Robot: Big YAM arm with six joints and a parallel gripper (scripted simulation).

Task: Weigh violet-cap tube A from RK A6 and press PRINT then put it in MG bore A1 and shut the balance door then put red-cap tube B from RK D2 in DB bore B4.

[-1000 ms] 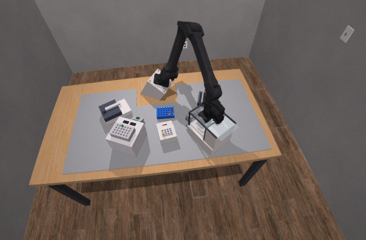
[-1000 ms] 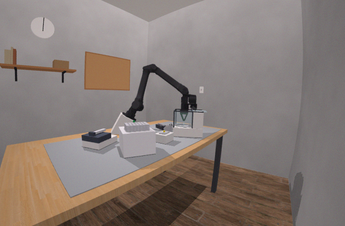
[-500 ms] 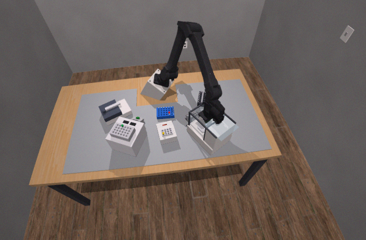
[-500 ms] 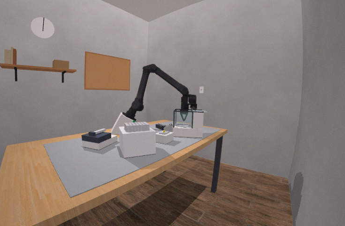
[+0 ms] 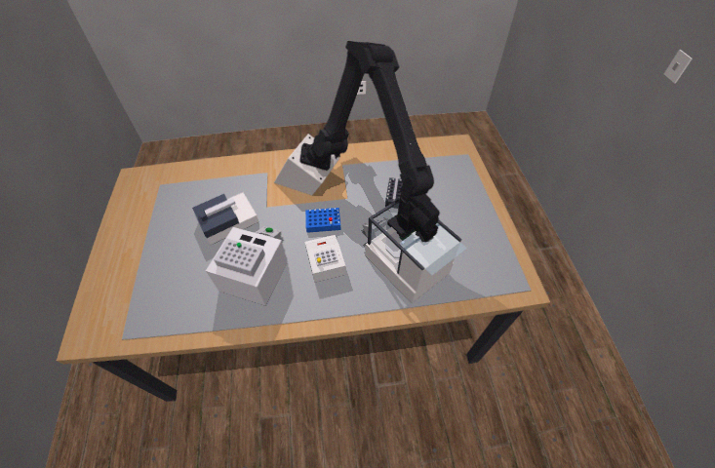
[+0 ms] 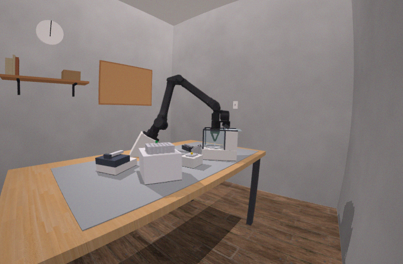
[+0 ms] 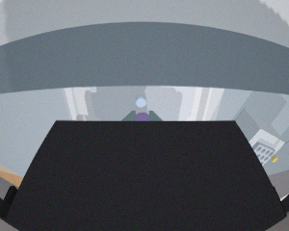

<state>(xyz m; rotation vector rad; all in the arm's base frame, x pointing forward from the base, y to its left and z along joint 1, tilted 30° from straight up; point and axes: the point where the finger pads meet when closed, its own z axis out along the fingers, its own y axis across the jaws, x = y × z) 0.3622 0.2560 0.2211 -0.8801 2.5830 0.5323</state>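
My gripper (image 6: 214, 139) (image 7: 142, 116) reaches down through the open top of the balance's glass box. It is shut on tube A, whose violet cap (image 7: 143, 116) shows between the green fingertips in the wrist view. The tube's body is hard to make out, and I cannot tell whether it touches the pan. The balance (image 5: 389, 271) (image 6: 220, 154) has its door pane (image 6: 241, 130) slid back, past the rear of the box. Its PRINT key and lamp cannot be made out. Tube B's red cap (image 5: 330, 219) stands in the blue rack (image 5: 307, 227).
The dark magnet block (image 5: 391, 190) is beside the balance, partly behind the arm. The dry block (image 5: 327, 272) (image 6: 192, 161) holds a yellow-capped tube. The tall mixer (image 5: 246, 287) (image 6: 161, 169) and the dark-lidded spectrophotometer (image 5: 217, 222) (image 6: 112, 159) stand beyond. The glass box's dark top rails surround my fingers.
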